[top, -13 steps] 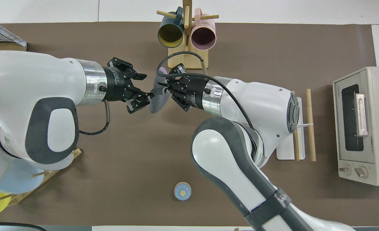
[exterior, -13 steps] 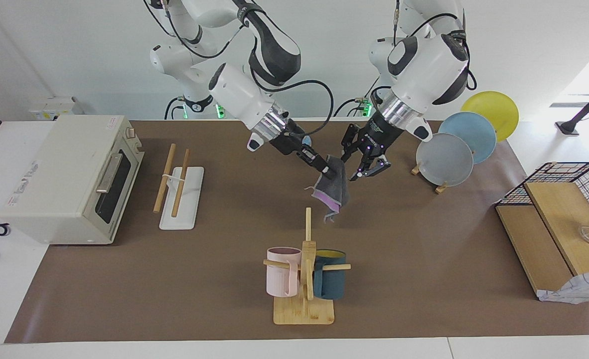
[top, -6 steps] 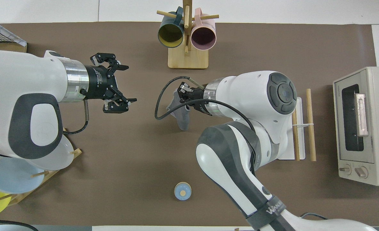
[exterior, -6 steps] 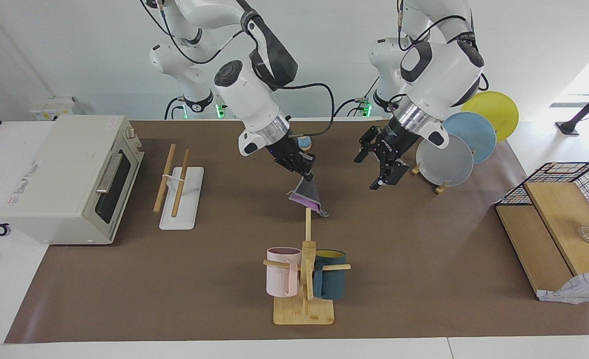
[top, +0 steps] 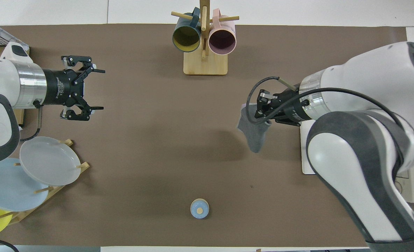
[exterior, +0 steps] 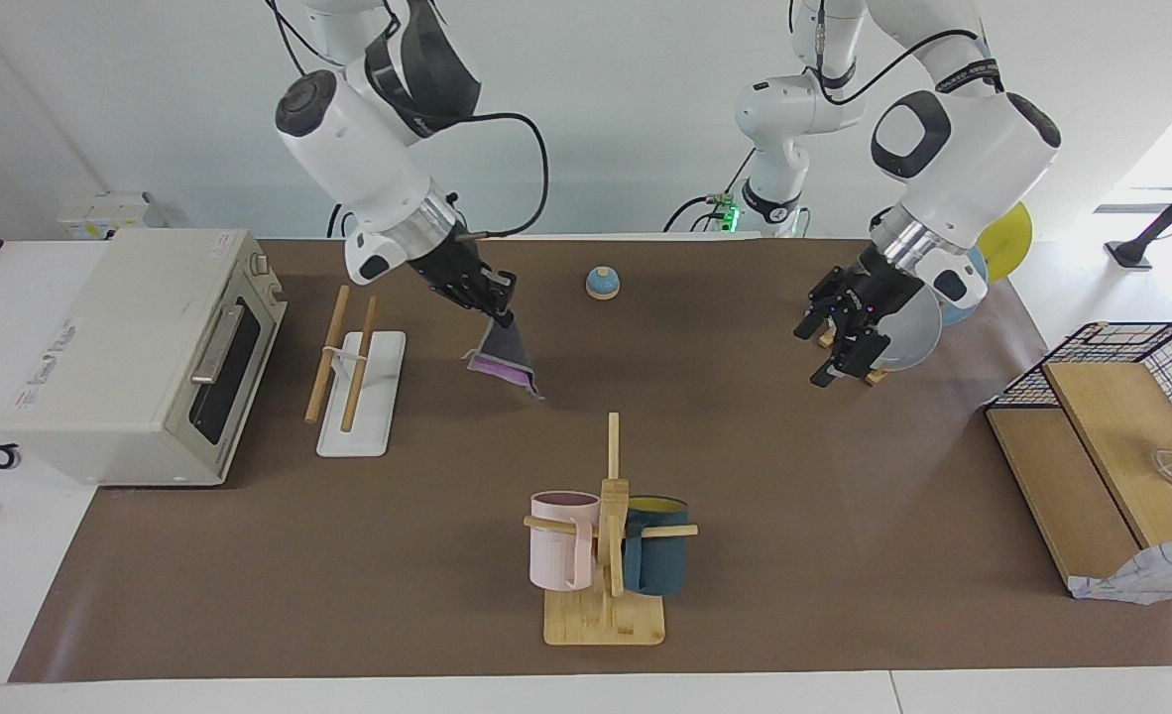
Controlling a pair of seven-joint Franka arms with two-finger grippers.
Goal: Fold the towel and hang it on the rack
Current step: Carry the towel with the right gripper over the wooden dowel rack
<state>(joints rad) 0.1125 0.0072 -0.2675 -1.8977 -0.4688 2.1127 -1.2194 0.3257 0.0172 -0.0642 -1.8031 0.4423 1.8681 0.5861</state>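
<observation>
Your right end effector [exterior: 500, 309] is up in the air over the brown mat of the counter [exterior: 794, 516], clenched on the towel [exterior: 503, 356]. The cloth hangs folded from its fingertips, dark grey outward with a strip of purple showing along the lower edge, and does not touch the mat. In the overhead view the towel [top: 253, 132] hangs just beside the white base of the rack, most of which the right arm covers there.

The rack [exterior: 353, 368] lies flat toward the right arm's end of the counter, between the toaster oven [exterior: 145, 352] and the hanging towel; its two wooden rods are bare.

Your left end effector [exterior: 841, 349] is released, its fingers spread wide with nothing between them. It hovers toward the left arm's end of the counter, just in front of the plate stand [exterior: 908, 327] in the facing view. In the overhead view the left end effector [top: 94, 89] is apart from the plates [top: 49, 164].

The mug stand [exterior: 606, 535], with its pink and teal mugs, sits farther from the robots than the towel. A small blue bell [exterior: 602, 283] rests near the robots' edge of the counter.
</observation>
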